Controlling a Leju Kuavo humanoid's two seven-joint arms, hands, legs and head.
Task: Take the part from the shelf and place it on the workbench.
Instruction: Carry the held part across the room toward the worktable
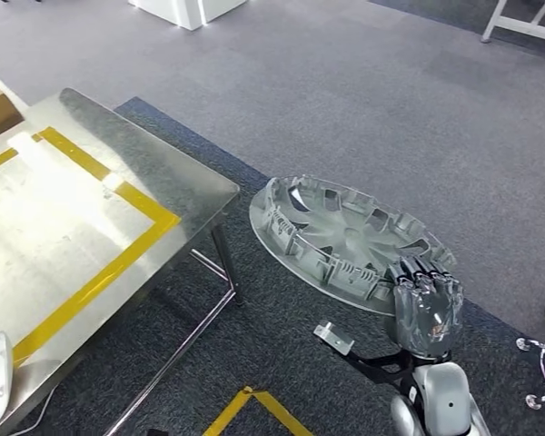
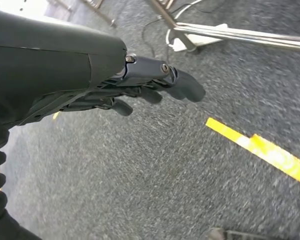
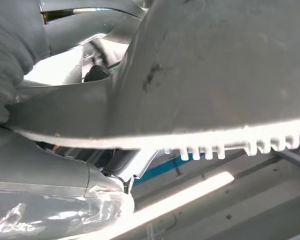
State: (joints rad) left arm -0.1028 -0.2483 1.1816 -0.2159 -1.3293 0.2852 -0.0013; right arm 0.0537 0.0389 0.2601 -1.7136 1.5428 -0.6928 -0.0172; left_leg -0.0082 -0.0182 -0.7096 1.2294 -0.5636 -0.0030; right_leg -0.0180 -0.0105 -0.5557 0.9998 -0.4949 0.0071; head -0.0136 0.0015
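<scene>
one grey wheel cover (image 1: 341, 238) hangs over the carpet just off the workbench's (image 1: 84, 236) right corner, gripped at its near rim by the right hand (image 1: 426, 304). left hand (image 2: 141, 87) holds nothing, fingers loosely extended

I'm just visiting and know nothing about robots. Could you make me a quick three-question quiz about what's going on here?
1. True or false: the grey wheel cover already lies on the steel workbench.
2. Which hand holds the wheel cover: A) left hand, B) right hand, C) both?
3. What colour is the tape marking the workbench?

Key:
1. False; it is held in the air over the carpet, beside the workbench.
2. B; the left hand hangs over the floor with nothing in it.
3. Yellow.
</scene>
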